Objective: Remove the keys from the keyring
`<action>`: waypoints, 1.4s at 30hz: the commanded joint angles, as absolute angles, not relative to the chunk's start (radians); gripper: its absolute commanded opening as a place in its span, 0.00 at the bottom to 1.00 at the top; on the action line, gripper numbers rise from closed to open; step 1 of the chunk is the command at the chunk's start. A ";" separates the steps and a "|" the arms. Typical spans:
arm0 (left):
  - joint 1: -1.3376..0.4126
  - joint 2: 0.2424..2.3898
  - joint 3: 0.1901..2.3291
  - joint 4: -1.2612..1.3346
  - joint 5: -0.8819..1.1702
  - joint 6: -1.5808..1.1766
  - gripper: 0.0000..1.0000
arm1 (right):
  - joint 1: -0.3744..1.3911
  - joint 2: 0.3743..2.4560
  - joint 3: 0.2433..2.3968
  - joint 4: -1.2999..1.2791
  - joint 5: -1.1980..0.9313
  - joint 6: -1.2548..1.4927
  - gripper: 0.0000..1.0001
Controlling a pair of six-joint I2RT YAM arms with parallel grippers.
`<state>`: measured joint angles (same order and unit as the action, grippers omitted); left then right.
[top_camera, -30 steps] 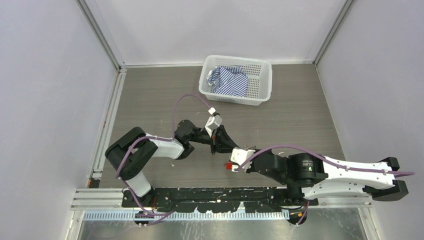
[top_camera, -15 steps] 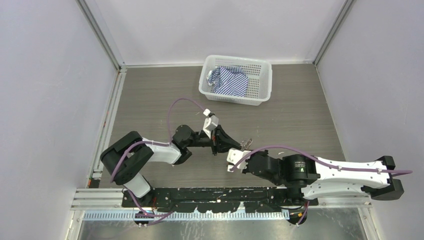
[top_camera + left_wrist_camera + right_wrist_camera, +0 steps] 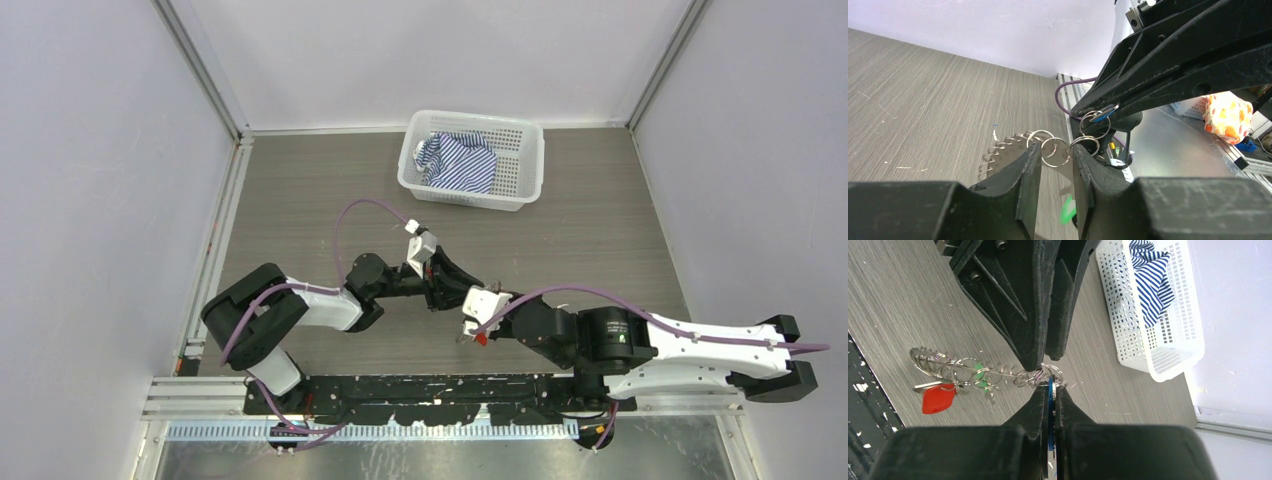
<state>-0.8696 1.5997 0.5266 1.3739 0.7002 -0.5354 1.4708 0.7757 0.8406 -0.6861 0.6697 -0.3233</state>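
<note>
**Keyring and keys at the handover point.** The keyring, toothed along its rim, hung just beside the spot where the two arms met, over the near middle of the table. A chain of small rings ran from it to the blue key, which the right jaws clenched flat between their tips. The red key dangled at the keyring's end of the chain, near a small green piece. The left jaws stood slightly parted, with one small ring in the gap. Whether they touched that ring could not be told. Toward the far edge sat a white basket holding a striped cloth.
</note>
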 commanded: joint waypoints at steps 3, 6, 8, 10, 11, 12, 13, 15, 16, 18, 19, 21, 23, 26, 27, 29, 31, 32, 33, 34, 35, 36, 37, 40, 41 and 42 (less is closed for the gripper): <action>-0.870 1.581 0.535 1.430 0.711 -0.484 0.32 | 1.478 0.744 0.882 -0.601 0.685 -0.356 0.01; -0.870 1.578 0.542 1.431 0.730 -0.475 0.35 | 1.477 0.741 0.884 -0.597 0.673 -0.359 0.01; -0.870 1.575 0.550 1.431 0.747 -0.468 0.37 | 1.477 0.740 0.886 -0.600 0.671 -0.359 0.01; -0.870 1.571 0.561 1.431 0.772 -0.469 0.38 | 1.476 0.739 0.888 -0.606 0.669 -0.355 0.01; -0.871 1.570 0.566 1.431 0.791 -0.470 0.39 | 1.477 0.737 0.889 -0.608 0.669 -0.355 0.01; -0.871 1.569 0.571 1.431 0.801 -0.469 0.39 | 1.477 0.737 0.891 -0.610 0.669 -0.352 0.01; -0.871 1.569 0.572 1.431 0.799 -0.465 0.39 | 1.477 0.734 0.891 -0.611 0.667 -0.351 0.01; -0.873 1.571 0.573 1.430 0.792 -0.454 0.39 | 1.478 0.732 0.893 -0.611 0.657 -0.348 0.01; -0.873 1.573 0.576 1.431 0.789 -0.451 0.40 | 1.477 0.729 0.893 -0.609 0.652 -0.346 0.01; -0.874 1.579 0.584 1.431 0.791 -0.447 0.40 | 1.477 0.725 0.891 -0.608 0.651 -0.346 0.01; -0.876 1.581 0.588 1.431 0.794 -0.445 0.41 | 1.478 0.726 0.891 -0.607 0.652 -0.346 0.01; -0.882 1.586 0.594 1.431 0.795 -0.438 0.42 | 1.477 0.727 0.894 -0.610 0.653 -0.345 0.01; -0.886 1.588 0.598 1.430 0.796 -0.435 0.42 | 1.477 0.727 0.897 -0.609 0.654 -0.347 0.01; -0.895 1.592 0.600 1.427 0.798 -0.431 0.43 | 1.478 0.730 0.900 -0.608 0.668 -0.354 0.01; -0.899 1.593 0.600 1.427 0.798 -0.431 0.44 | 1.478 0.731 0.899 -0.608 0.672 -0.357 0.01; -0.907 1.595 0.598 1.427 0.799 -0.431 0.44 | 1.478 0.733 0.896 -0.604 0.674 -0.358 0.01; -0.914 1.599 0.597 1.427 0.799 -0.428 0.44 | 1.478 0.733 0.895 -0.599 0.671 -0.359 0.01; -0.916 1.601 0.599 1.427 0.801 -0.428 0.44 | 1.478 0.732 0.894 -0.596 0.669 -0.360 0.01; -0.918 1.601 0.602 1.427 0.805 -0.429 0.44 | 1.477 0.732 0.896 -0.595 0.668 -0.361 0.01; -0.919 1.604 0.604 1.427 0.808 -0.431 0.44 | 1.477 0.733 0.896 -0.594 0.667 -0.362 0.01; -0.920 1.608 0.607 1.427 0.812 -0.433 0.44 | 1.478 0.732 0.896 -0.594 0.667 -0.362 0.01; -0.920 1.610 0.611 1.427 0.816 -0.436 0.43 | 1.477 0.732 0.896 -0.594 0.668 -0.362 0.01; -0.920 1.613 0.615 1.427 0.820 -0.438 0.42 | 1.478 0.733 0.896 -0.595 0.669 -0.361 0.01; -0.922 1.615 0.615 1.427 0.827 -0.440 0.38 | 1.478 0.732 0.899 -0.599 0.675 -0.362 0.01; -0.922 1.616 0.615 1.427 0.826 -0.440 0.36 | 1.477 0.733 0.899 -0.600 0.676 -0.361 0.01; -0.922 1.616 0.615 1.427 0.828 -0.440 0.33 | 1.477 0.732 0.900 -0.602 0.678 -0.361 0.01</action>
